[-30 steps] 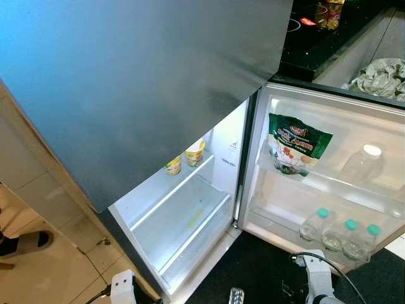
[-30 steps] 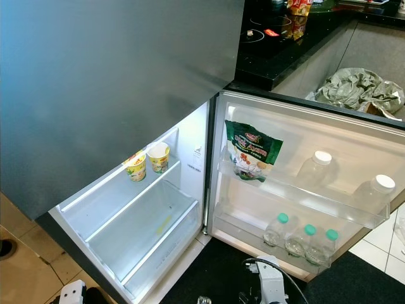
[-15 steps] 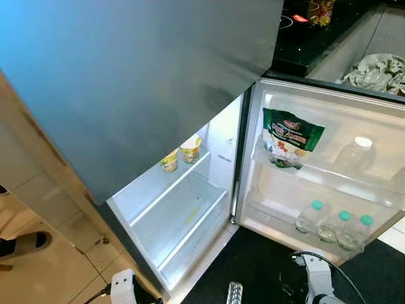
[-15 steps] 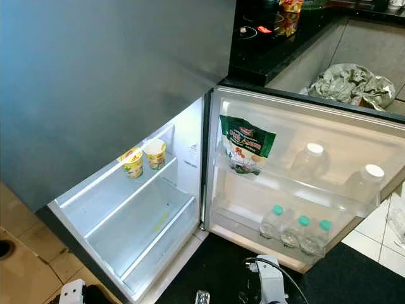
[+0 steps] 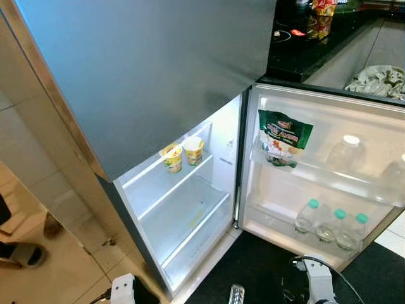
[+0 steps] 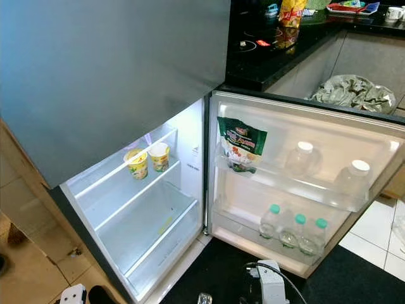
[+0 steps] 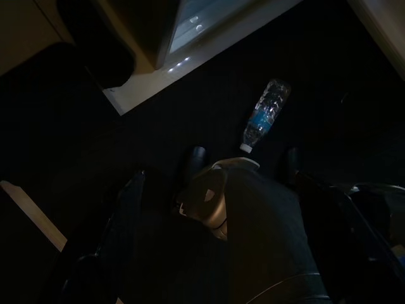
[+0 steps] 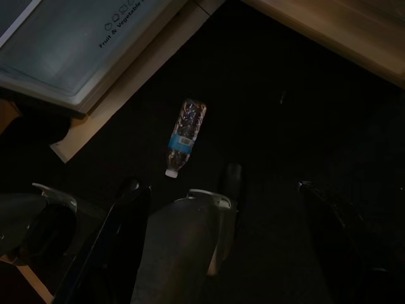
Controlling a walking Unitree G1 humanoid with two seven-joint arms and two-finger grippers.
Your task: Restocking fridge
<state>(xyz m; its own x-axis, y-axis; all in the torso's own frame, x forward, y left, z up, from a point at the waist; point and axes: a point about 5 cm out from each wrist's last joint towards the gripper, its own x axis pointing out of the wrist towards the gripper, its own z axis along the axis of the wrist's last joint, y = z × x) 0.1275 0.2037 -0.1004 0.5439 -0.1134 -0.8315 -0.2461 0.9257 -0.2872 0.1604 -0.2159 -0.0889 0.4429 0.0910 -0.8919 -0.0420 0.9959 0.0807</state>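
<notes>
The fridge door (image 6: 304,190) stands open. A water bottle (image 8: 184,136) lies on the dark mat (image 8: 285,126) just before the fridge, near the robot's feet. Both the left gripper (image 7: 215,253) and right gripper (image 8: 221,253) hang with fingers wide, empty. Stepping forward could kick the bottle, rolling it away.
</notes>
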